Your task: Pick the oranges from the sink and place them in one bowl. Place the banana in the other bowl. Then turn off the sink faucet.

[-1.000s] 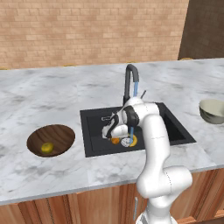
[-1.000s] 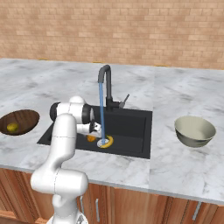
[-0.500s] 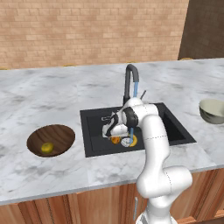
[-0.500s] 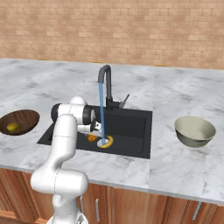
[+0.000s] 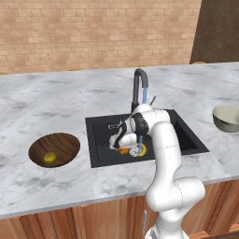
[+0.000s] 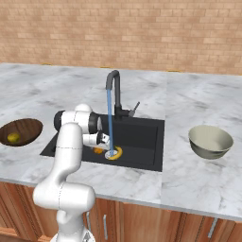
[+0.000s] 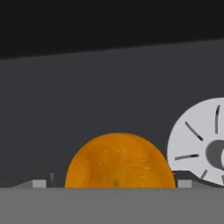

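Down in the black sink [image 5: 100, 135], my gripper [image 5: 119, 140] [image 6: 105, 139] is open. Its fingertips [image 7: 41, 183] flank the bright orange [image 7: 119, 162] [image 5: 123, 150] [image 6: 98, 150] without closing on it. The silver drain [image 7: 205, 146] lies just beside the orange, and the yellow banana [image 5: 143, 150] [image 6: 116, 153] curves around it. A duller yellow-green lemon [image 5: 50, 157] [image 6: 13, 137] lies in the dark wooden bowl [image 5: 65, 142] [image 6: 28, 127] on the counter left of the sink. The pale grey-beige bowl [image 5: 227, 117] [image 6: 211, 141] stands to the right. Water runs from the dark gooseneck faucet [image 5: 138, 86] [image 6: 115, 90].
White-grey marble counter [image 5: 56, 102] surrounds the sink, with a brick wall [image 5: 93, 32] behind it. The faucet's thin side lever [image 6: 135, 107] sticks out at the sink's back edge. My arm reaches down over the sink's front rim.
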Tool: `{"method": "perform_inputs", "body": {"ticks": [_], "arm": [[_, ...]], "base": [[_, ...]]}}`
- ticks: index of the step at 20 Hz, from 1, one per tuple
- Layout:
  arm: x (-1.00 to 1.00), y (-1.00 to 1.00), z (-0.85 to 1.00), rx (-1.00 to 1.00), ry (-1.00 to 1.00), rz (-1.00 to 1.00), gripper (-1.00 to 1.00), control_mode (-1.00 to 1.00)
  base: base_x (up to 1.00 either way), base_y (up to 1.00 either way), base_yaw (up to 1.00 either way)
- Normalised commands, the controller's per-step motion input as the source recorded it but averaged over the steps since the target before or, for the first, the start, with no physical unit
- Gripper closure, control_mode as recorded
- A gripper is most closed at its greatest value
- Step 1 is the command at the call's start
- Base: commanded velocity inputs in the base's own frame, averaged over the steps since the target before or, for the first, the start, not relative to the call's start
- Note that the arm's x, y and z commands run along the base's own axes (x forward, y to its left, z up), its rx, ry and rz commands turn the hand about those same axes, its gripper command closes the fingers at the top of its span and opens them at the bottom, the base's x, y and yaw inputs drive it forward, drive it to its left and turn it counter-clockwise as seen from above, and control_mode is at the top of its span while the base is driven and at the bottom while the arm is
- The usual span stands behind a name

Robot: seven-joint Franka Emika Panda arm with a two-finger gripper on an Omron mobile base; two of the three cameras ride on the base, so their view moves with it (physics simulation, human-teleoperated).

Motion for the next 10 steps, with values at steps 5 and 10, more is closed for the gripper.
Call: {"method": "perform_inputs", "body": {"ticks": [5, 10], "arm": [[0.0, 0.0, -0.29, 0.0, 0.0, 0.0, 1.0, -1.0], [-0.02, 0.01, 0.0, 0.0, -0.01, 0.0, 1.0, -1.0]], "base": [[0.0, 0.0, 0.0], [0.0, 0.0, 0.0]]}}
